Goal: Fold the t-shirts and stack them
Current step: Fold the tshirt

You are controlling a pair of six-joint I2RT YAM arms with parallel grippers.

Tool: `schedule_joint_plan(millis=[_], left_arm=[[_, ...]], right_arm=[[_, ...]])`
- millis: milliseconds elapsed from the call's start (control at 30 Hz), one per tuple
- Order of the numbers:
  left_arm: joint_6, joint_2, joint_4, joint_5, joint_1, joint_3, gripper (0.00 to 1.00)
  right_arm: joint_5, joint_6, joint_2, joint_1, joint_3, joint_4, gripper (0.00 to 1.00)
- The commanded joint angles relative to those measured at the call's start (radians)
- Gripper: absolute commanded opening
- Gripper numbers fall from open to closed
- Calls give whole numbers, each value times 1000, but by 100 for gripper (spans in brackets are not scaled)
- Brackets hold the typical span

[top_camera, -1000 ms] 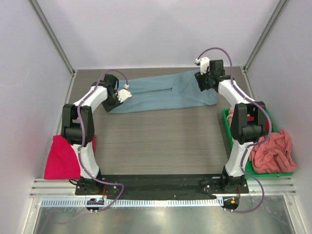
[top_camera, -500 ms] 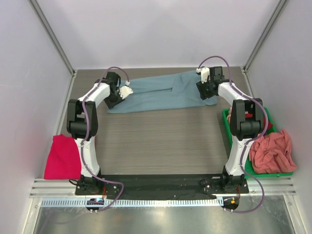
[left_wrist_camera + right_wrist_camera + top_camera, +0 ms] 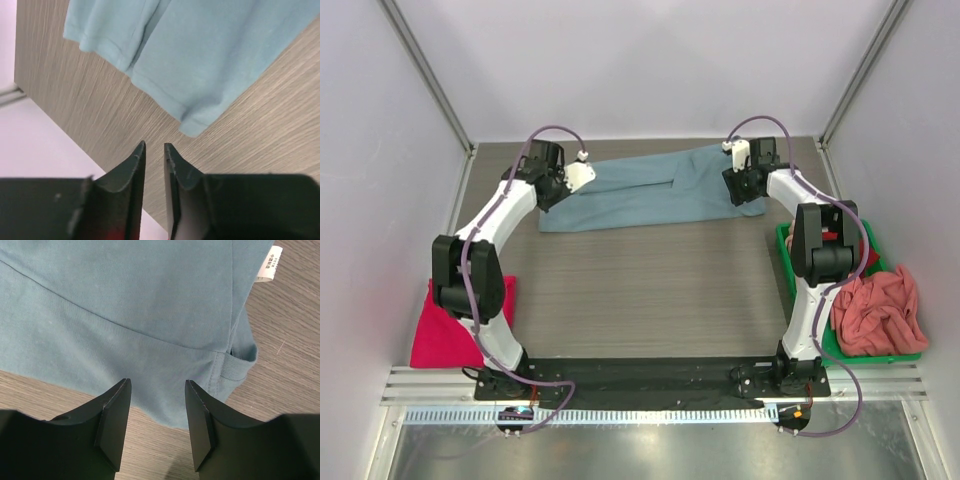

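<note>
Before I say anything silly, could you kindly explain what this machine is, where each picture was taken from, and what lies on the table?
Two white robot arms are bolted at the near edge of a wood-grain table. The wide picture looks down from above and behind them. The other two come from a camera on each wrist, so the dark fingers there are that arm's own. A dusty grey-blue t-shirt lies stretched across the far side. The left hand hovers by its left end, fingers almost together, empty. The right hand is open over the other end, gripping nothing. A magenta-pink shirt lies near left; a green plastic bin on the right holds salmon-pink cloth.
</note>
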State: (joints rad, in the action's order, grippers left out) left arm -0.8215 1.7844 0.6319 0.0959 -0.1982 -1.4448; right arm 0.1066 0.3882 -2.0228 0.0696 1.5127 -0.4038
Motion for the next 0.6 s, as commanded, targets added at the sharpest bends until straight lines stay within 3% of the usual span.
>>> schedule_joint_plan(millis=[0,133,567], left_arm=[[-39,6,63,-90,-3,17,21],[-100,59,86,-93,-6,43,22],[-146,227,114,-67,-4,-71,29]], right_arm=[[4,0,36,-4,18,3,53],[7,-3,29,-5,41,-4,53],[11,5,42,-4,23,-13,53]])
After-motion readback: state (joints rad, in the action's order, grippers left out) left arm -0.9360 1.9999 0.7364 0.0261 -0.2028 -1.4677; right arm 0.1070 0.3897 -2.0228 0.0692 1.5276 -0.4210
